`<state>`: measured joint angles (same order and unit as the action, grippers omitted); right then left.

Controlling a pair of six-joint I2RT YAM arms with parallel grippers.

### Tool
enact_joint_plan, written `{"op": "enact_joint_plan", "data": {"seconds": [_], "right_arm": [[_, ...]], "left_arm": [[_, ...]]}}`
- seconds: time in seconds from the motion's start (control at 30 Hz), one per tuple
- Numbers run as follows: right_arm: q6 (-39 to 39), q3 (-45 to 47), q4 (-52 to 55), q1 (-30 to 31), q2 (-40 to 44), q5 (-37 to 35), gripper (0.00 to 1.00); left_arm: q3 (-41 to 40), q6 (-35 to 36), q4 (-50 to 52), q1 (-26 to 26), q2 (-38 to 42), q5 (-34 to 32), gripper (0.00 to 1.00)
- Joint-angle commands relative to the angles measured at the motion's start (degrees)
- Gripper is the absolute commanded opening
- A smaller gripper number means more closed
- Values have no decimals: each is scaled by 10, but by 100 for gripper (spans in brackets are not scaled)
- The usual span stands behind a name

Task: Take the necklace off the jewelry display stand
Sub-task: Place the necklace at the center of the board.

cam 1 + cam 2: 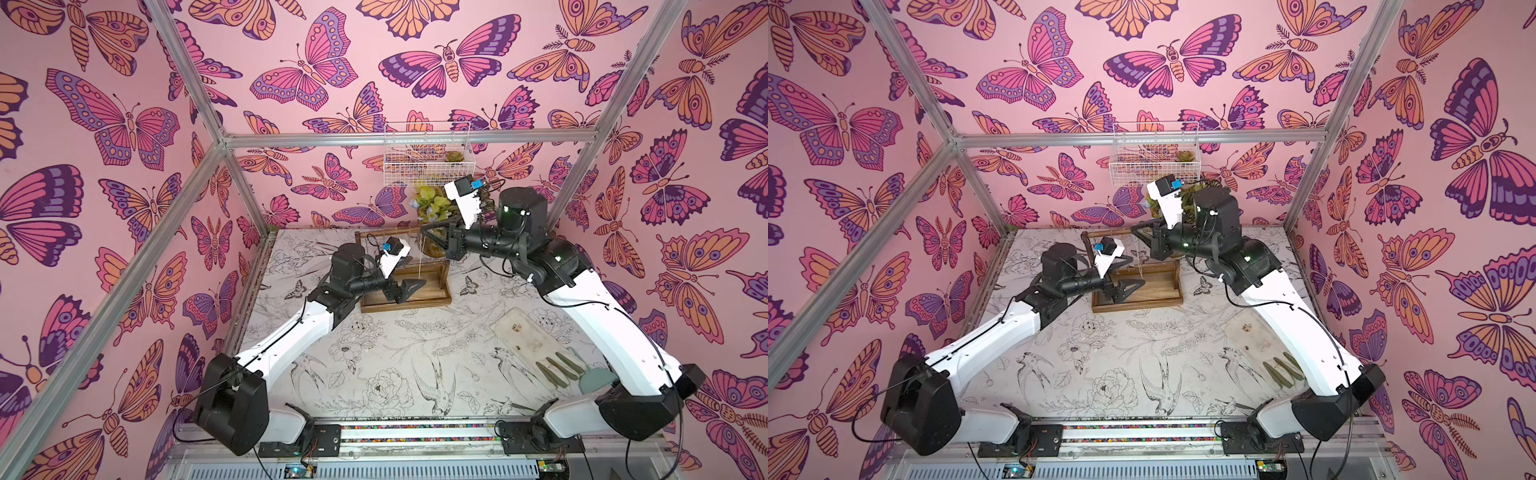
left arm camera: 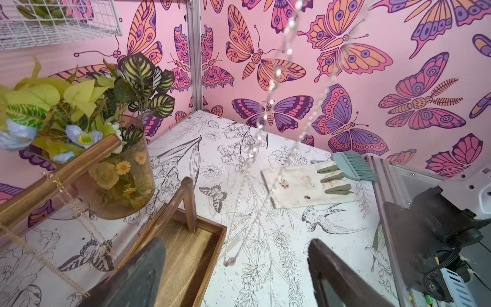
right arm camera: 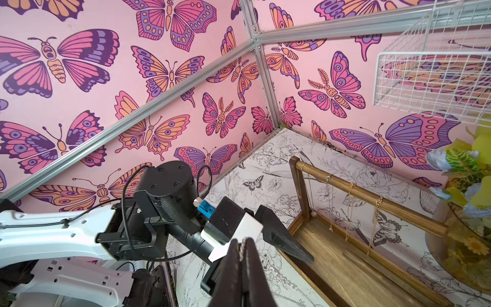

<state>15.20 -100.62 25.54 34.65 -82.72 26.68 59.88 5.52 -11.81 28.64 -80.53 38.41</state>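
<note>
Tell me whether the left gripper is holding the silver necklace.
No, the left gripper stands open and empty, while the silver necklace hangs from the shut right gripper.

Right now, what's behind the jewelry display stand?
A glass pot of flowers and green leaves stands behind the jewelry display stand. In both top views the right arm covers part of it.

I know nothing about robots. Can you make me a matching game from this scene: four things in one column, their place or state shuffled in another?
1 necklace
2 left gripper
3 wire basket
4 glove

a mounted on the back wall
b lying flat on the table
c dangling from the shut right gripper
d open, near the jewelry display stand

Pairs: 1-c, 2-d, 3-a, 4-b
</note>
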Motion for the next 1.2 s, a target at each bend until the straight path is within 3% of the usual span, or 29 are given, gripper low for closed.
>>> {"op": "enact_joint_plan", "data": {"seconds": [0.0,0.23,0.37,0.5,1.17], "right_arm": [[5,-22,-7,5,-3,6,0],[9,-24,-13,4,-3,4,0],[11,-27,-14,5,0,0,0],[14,-29,-13,5,1,-1,0],[14,-33,-18,4,9,-20,0]], "left_arm": [[11,-1,-16,3,-13,18,85],[17,-3,-19,15,-19,21,78],[10,-12,-22,24,-15,16,61],[-8,-20,-29,30,1,3,51],[-22,-20,-31,40,15,0,31]]}}
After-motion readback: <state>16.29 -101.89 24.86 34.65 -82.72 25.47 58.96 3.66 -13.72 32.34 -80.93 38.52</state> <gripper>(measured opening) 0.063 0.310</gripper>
